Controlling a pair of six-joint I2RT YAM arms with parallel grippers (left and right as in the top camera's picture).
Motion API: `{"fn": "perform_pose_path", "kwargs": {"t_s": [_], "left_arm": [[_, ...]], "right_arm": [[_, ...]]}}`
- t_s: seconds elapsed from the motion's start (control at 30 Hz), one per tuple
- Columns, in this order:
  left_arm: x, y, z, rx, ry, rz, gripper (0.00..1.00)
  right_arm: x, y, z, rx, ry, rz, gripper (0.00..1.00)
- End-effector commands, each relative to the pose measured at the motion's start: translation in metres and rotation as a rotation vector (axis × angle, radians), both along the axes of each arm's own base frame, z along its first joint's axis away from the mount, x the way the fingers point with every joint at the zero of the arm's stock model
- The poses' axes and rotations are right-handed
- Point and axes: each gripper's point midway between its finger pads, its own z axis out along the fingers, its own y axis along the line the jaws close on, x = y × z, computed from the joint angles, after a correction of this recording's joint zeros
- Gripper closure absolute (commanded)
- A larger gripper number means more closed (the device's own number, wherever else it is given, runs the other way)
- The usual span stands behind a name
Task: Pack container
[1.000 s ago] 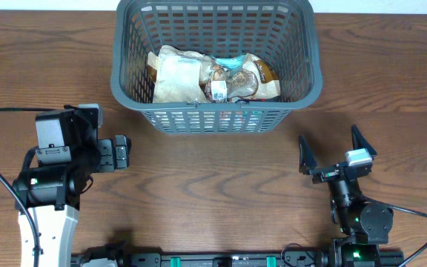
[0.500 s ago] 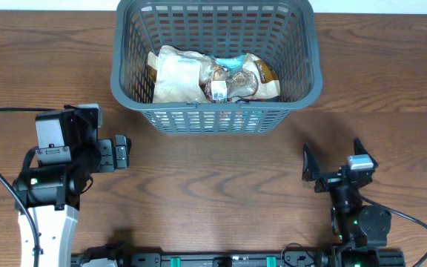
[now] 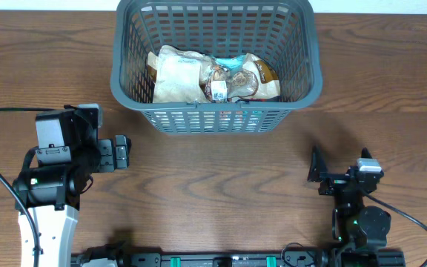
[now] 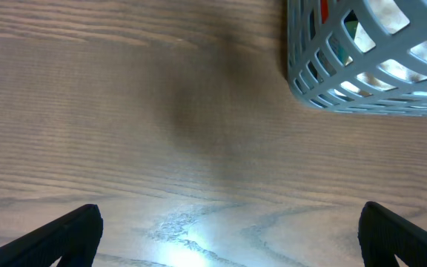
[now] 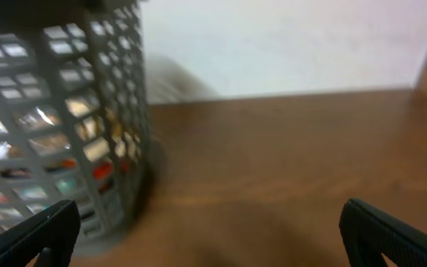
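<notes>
The container (image 3: pixel 311 52) is a large dark grey lattice basket at the back middle of the table. Several snack packets (image 3: pixel 213 76) lie inside it, pale and brown ones. My left gripper (image 3: pixel 123 152) is open and empty, high over the table to the front left of the basket. In the left wrist view its fingers (image 4: pixel 228 241) are wide apart over bare wood, with a basket corner (image 4: pixel 362 59) at the upper right. My right gripper (image 3: pixel 338 165) is open and empty at the front right. The right wrist view (image 5: pixel 213 237) shows the basket wall (image 5: pixel 58 111) at the left.
The wooden table (image 3: pixel 213 185) runs across the whole view. A white wall (image 5: pixel 288 44) stands behind the table's far edge. A black rail with green lights (image 3: pixel 221 259) lies along the front edge between the two arm bases.
My right gripper has drawn back toward the front edge and a little to the right, staying open. The left arm and the basket have not moved.
</notes>
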Motion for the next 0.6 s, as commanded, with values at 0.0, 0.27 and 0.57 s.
{"fn": "perform_pose_path", "kwargs": {"t_s": [0.0, 0.27, 0.57], "left_arm": [[0.000, -0.002, 0.000, -0.009, -0.001, -0.006, 0.01], [0.000, -0.002, 0.000, -0.009, -0.001, -0.006, 0.01], [0.000, -0.002, 0.000, -0.009, -0.001, -0.006, 0.01]], "right_arm": [[-0.002, -0.009, -0.011, 0.052, 0.037, -0.057, 0.01], [-0.002, -0.010, -0.011, 0.043, 0.035, -0.058, 0.01], [-0.001, 0.012, -0.010, -0.073, 0.036, 0.081, 0.01]]}}
